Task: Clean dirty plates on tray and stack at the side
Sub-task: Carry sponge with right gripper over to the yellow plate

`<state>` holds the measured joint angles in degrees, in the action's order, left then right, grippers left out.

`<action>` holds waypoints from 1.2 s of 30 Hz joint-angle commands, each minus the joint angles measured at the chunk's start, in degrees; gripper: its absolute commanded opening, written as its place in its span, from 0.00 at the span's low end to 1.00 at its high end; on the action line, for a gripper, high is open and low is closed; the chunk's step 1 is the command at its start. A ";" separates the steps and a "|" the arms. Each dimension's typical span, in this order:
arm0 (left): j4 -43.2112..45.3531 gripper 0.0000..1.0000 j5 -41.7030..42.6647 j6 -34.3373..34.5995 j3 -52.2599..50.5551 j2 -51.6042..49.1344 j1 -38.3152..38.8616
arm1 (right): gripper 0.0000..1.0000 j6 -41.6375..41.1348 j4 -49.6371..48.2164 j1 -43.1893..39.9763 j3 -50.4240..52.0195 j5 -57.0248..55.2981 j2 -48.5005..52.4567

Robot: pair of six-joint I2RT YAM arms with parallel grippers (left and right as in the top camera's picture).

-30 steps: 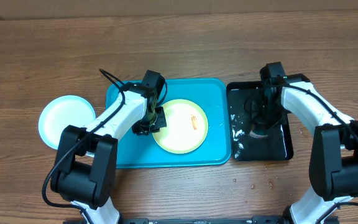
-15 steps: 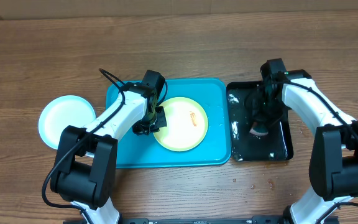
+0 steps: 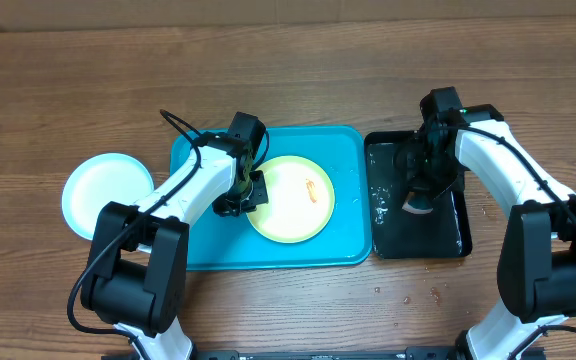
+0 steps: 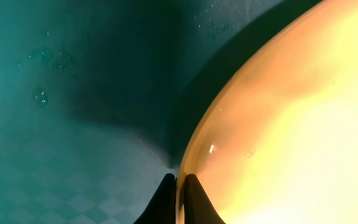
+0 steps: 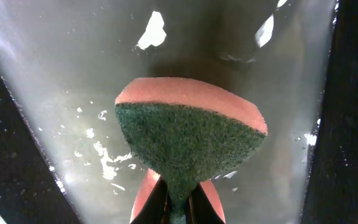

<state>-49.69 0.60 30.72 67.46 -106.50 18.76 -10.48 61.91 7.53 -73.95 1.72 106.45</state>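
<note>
At left pincer (image 4: 179,186): tips nipped almost together on the near rim of the lime green plate (image 3: 293,205), thin edge caught between them. Holding plate flat on the turquoise tray (image 3: 198,240), right of centre. No shift here vs 1 s ago, same pose and same plate spot. Orange-red smear (image 3: 313,192) on the plate face, untouched.

At right pincer (image 5: 179,199): closed tight on a sponge (image 5: 188,143), green scrub side toward wrist cam, pink foam backing behind, squeezed to a narrow waist at the tips. Hanging over the black tray (image 3: 458,235), which sits just beside the turquoise one. Wet floor and white foam flecks (image 5: 104,155) below.

Changed in last 1 s: sponge up and slightly back from the tray floor; wrist tilted and drawn toward far end; foam patches along the left wall rearranged. Reads as soak/dip done, sponge loaded and coming out.

Meaning for task: probably about to carry across to the green plate, held steady for a scrub at the smear. Risk: drips on the desk (image 3: 268,60) during crossing.

Further out: pale plate (image 3: 108,190) on the desk, left of the tray, close beside it, white face w/ pale blue rim. Can't tell if 1 or 2 stacked there. Judged approx mid-to-late task: green plate not yet cleaned.
</note>
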 commanded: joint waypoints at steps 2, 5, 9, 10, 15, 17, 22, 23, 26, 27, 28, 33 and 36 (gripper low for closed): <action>0.13 0.04 -1.01 -1.38 -0.26 1.18 0.02 | 0.04 0.07 1.38 -0.07 -1.07 0.48 -1.01; 0.07 0.04 -0.98 -1.36 -0.26 1.18 0.17 | 0.04 0.07 0.98 -0.07 0.48 0.46 -1.01; 0.50 0.04 -0.96 -1.36 -0.26 1.18 0.17 | 0.04 1.53 -0.04 -0.07 0.90 0.48 -1.03; 0.50 0.04 -0.96 -1.38 -0.26 1.18 0.17 | 0.04 1.57 0.48 -0.07 0.31 0.48 -1.03; 0.50 0.04 -0.96 -1.57 -0.26 1.18 0.00 | 0.04 1.57 5.46 -0.07 -5.31 0.52 -1.03; 0.57 0.04 -0.96 -1.57 -0.26 1.18 0.02 | 0.04 1.73 8.28 -0.07 -8.33 0.52 -1.03; 0.68 0.04 -0.74 -1.57 -0.26 1.18 0.02 | 0.04 2.05 15.28 0.50 -16.52 2.56 -1.03; 0.70 0.04 -0.66 -1.55 -0.26 1.18 0.02 | 0.04 2.49 16.37 0.81 -17.97 3.15 -1.03; 0.96 0.04 -0.55 -1.53 -0.26 1.18 0.02 | 0.04 3.50 19.15 2.73 -22.25 4.63 -1.03; 1.03 0.04 -0.55 -1.53 -0.26 1.18 0.02 | 0.04 3.50 19.78 3.76 -23.56 4.63 -1.03; 1.05 0.04 -0.55 -1.53 -0.26 1.18 0.02 | 0.04 3.48 20.06 4.70 -24.44 4.90 -1.03; 1.07 0.04 -0.42 -1.53 -0.26 1.18 0.02 | 0.04 3.28 18.23 12.35 -25.81 8.00 -1.01; 1.14 0.04 0.55 -1.53 -0.26 1.18 0.02 | 0.04 2.99 16.37 17.25 -25.64 8.00 -0.90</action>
<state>-48.77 0.69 29.85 67.46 -106.50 18.76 -7.64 79.20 21.02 -98.35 7.75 106.45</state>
